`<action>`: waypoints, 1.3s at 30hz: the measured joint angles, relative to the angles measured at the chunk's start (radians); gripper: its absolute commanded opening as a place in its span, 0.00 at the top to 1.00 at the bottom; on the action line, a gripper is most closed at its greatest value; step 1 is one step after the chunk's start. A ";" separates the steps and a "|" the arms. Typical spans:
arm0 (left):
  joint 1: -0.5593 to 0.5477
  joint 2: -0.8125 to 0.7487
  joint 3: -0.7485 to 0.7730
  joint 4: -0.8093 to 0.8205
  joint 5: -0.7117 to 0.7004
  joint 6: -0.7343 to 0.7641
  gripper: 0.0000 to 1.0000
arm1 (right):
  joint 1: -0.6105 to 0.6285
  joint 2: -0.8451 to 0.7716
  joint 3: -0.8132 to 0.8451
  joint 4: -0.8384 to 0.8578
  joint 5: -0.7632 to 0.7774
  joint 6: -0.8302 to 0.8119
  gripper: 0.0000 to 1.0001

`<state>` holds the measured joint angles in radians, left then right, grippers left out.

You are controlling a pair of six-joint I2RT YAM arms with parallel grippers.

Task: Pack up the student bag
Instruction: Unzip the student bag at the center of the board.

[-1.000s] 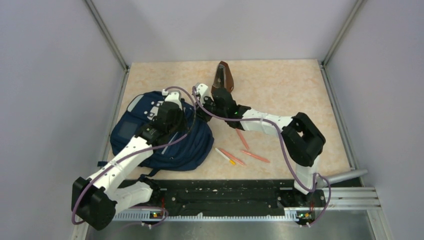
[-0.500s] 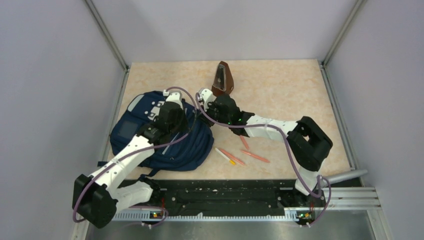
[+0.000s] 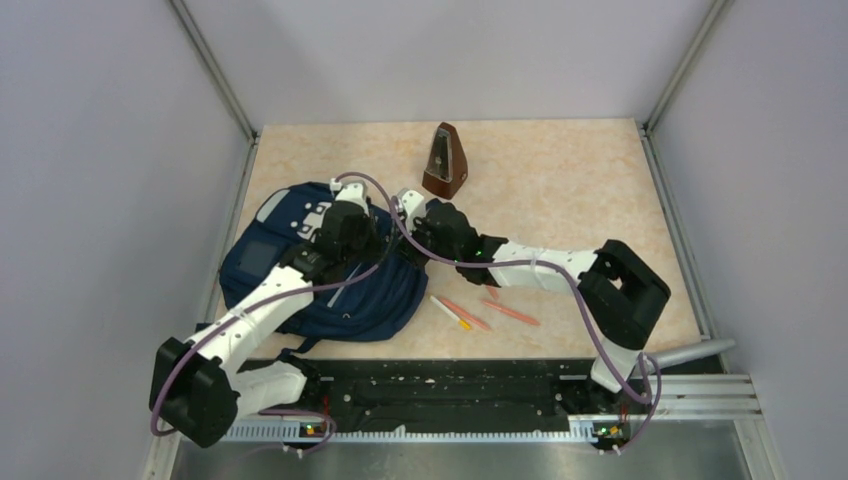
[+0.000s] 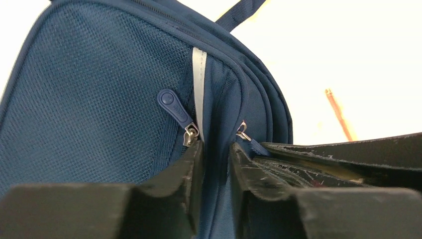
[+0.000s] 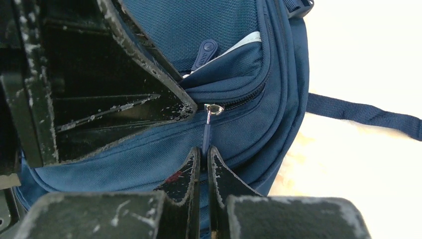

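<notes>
The backpack (image 3: 262, 268) lies by the table's (image 3: 570, 180) left edge. The right gripper (image 5: 204, 155) pinches 1 zipper pull (image 5: 206, 132); the left gripper (image 4: 215, 152) rests narrowly open against the backpack, beside another zipper.

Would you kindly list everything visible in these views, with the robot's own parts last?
student bag: one, navy blue, left part of the table.
zipper pull: one, navy, bag's edge, in the right claw.
pocket zipper tab: one, navy, beside the bag's grey stripe.
metronome: one, brown, upright near the table's far edge.
pencils: about four, mostly orange, right of the bag.
table: one, pale peach marble.
left claw: one, black, narrowly parted at a bag seam.
right claw: one, black, shut on the zipper pull.
</notes>
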<state>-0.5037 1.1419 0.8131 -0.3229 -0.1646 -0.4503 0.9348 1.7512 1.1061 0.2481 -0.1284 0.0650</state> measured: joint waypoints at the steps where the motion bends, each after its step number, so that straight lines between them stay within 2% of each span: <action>1: 0.000 -0.002 0.000 0.002 0.000 0.000 0.53 | 0.003 -0.001 0.000 -0.003 0.016 0.010 1.00; 5: 0.001 -0.049 -0.018 0.011 0.015 0.009 0.42 | 0.000 -0.002 0.002 -0.013 0.034 0.050 1.00; 11: 0.001 -0.193 -0.092 0.005 0.052 0.006 0.37 | -0.026 -0.002 0.014 -0.030 0.017 0.078 1.00; 14: 0.001 -0.236 -0.119 -0.001 0.043 -0.005 0.42 | -0.030 -0.002 0.014 -0.028 0.000 0.078 1.00; 17: 0.001 -0.252 -0.122 -0.017 0.018 -0.023 0.57 | -0.029 -0.006 0.013 -0.023 -0.006 0.078 1.00; 18: 0.001 -0.254 -0.122 -0.025 0.006 -0.032 0.58 | -0.027 -0.009 0.012 -0.024 -0.006 0.078 1.00; 21: 0.001 -0.259 -0.124 -0.050 -0.032 -0.043 0.56 | -0.017 -0.026 -0.003 -0.016 -0.001 0.075 1.00; 26: 0.001 -0.275 -0.132 -0.084 -0.114 -0.039 0.48 | 0.008 -0.032 -0.013 -0.002 0.008 0.073 1.00; 33: 0.001 -0.272 -0.140 -0.085 -0.190 -0.001 0.48 | 0.010 -0.032 -0.013 -0.002 0.011 0.070 1.00; 39: 0.005 -0.210 -0.161 -0.041 -0.169 0.019 0.52 | 0.010 -0.032 -0.013 -0.004 0.011 0.068 1.00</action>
<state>-0.4988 0.9321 0.6521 -0.3637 -0.3336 -0.4313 0.9451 1.7195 1.0931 0.2440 -0.1177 0.1326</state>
